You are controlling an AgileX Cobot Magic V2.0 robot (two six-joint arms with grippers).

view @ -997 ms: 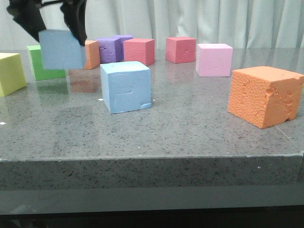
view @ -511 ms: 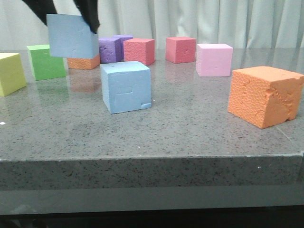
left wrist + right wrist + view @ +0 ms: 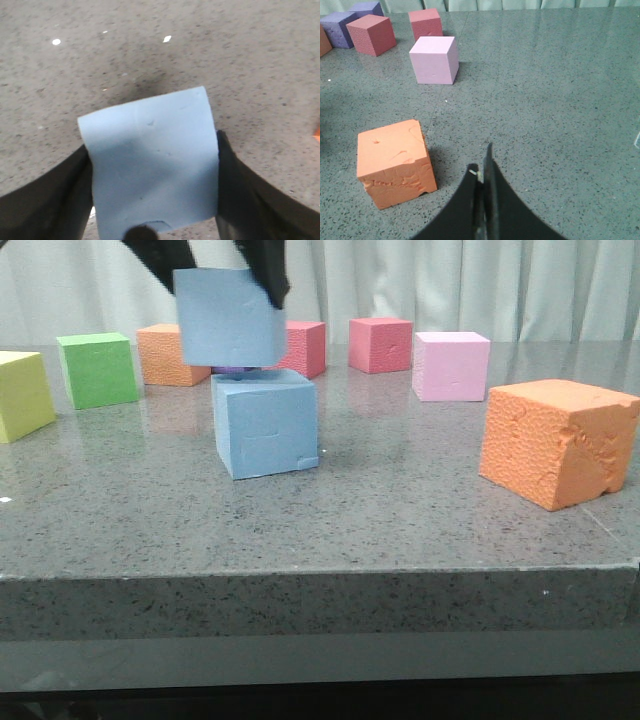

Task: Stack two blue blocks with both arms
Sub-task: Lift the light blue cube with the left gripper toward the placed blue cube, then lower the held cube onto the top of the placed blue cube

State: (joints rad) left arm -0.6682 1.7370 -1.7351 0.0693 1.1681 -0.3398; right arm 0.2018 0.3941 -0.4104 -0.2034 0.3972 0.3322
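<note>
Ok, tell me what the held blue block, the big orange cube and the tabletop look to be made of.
Held blue block: probably soft foam, matte, with small dents and scuffs on its faces.
Big orange cube: likely a coarser foam, with a pebbled surface, cracks and a chipped edge.
Tabletop: apparently polished speckled stone or a stone-look laminate; it is glossy and faintly mirrors the blocks.

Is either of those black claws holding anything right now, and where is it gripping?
The left gripper clamps a blue block by two opposite side faces, in the air. The right gripper is shut on nothing.
</note>
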